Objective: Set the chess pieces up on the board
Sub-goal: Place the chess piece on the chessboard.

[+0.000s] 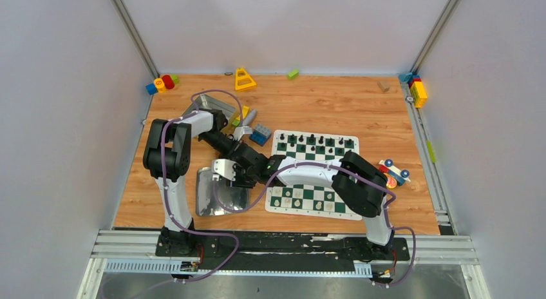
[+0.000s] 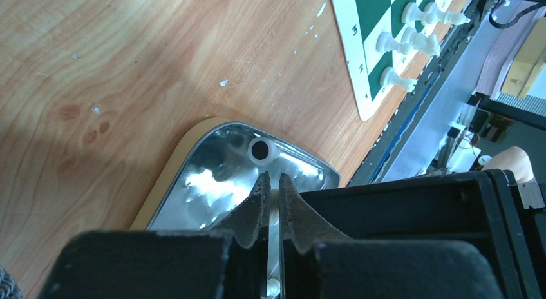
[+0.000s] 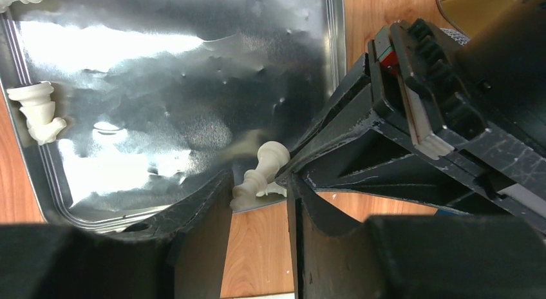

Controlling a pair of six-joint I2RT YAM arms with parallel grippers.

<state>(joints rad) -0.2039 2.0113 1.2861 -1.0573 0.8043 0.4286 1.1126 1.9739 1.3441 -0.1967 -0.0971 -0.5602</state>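
Observation:
The board point(image 1: 309, 194) lies right of centre, with black chess pieces point(image 1: 315, 143) on its far rows and white ones point(image 1: 302, 199) on its near rows. It also shows in the left wrist view point(image 2: 380, 22) with white pieces point(image 2: 412, 41). My left gripper point(image 1: 243, 180) point(image 2: 273, 183) is shut on a white chess piece point(image 2: 262, 149) point(image 3: 261, 170) over the corner of the silver tray point(image 1: 212, 205) point(image 2: 206, 183) point(image 3: 193, 67). My right gripper point(image 1: 254, 178) point(image 3: 257, 186) is open, its jaws either side of that same piece. More white pieces point(image 3: 35, 109) lie in the tray.
A second silver tray point(image 1: 206, 106) sits at the back left with blue and grey bricks point(image 1: 257, 133) beside it. A yellow triangle point(image 1: 244, 80), a green brick point(image 1: 293, 73) and corner blocks point(image 1: 161, 84) point(image 1: 417, 89) line the far edge. A toy car point(image 1: 394, 173) sits right of the board.

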